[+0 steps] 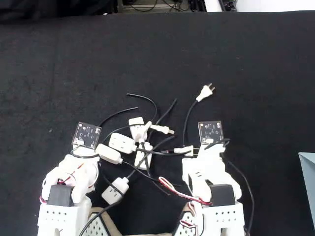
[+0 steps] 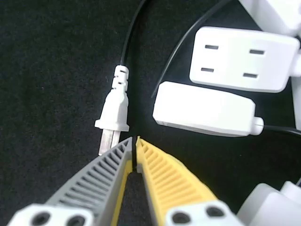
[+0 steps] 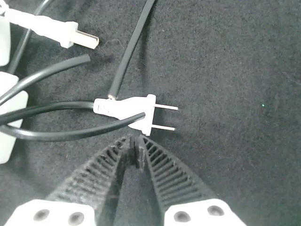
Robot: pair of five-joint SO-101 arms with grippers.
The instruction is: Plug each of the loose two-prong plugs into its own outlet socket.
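Note:
My left gripper (image 2: pixel 134 141) is shut with nothing in it, its grey and yellow tips almost touching the prongs of a white two-prong plug (image 2: pixel 115 110) on a black cord. Just past that plug lie a white four-slot outlet socket (image 2: pixel 242 59) and a plain white block (image 2: pixel 204 109). My right gripper (image 3: pixel 136 140) is also shut and holds nothing, right beside another white plug (image 3: pixel 134 112) whose prongs point sideways; this plug (image 1: pixel 184 151) lies by the right arm. Two more plugs (image 1: pixel 205 92) (image 1: pixel 162 129) lie farther out.
Several white sockets and black cords are tangled mid-table between the arms (image 1: pixel 121 142) (image 1: pixel 115 191) (image 1: pixel 143 155). The black table cloth (image 1: pixel 256 73) is bare farther back and to both sides. A pale blue-grey object (image 1: pixel 308 182) sits at the right edge.

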